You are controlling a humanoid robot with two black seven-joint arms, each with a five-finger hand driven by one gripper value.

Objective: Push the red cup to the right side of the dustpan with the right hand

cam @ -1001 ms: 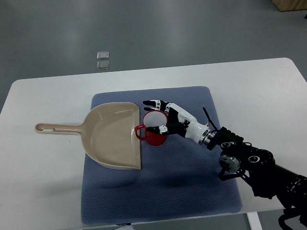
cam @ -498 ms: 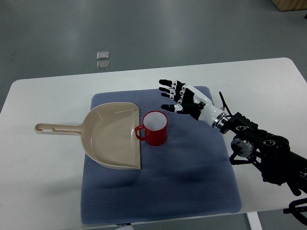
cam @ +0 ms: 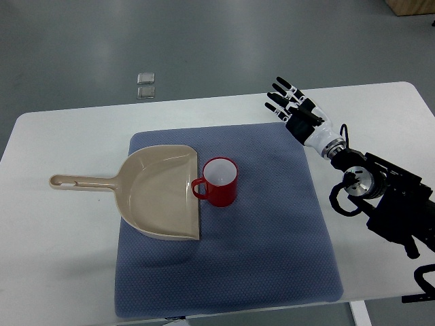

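1. Red ceramic cup [cam: 220,181] stands upright on your blue textured mat [cam: 272,231], its handle touching the open edge of the beige plastic dustpan [cam: 160,193] at its 9 o'clock.
2. Your right hand [cam: 297,112] sits at the cup's 2 o'clock, well apart, fingers [cam: 282,93] spread wide and holding nothing.

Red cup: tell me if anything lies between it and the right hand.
Nothing visible does. Only bare blue mat lies between the red cup and the right hand, which hovers open over the mat's far right corner.
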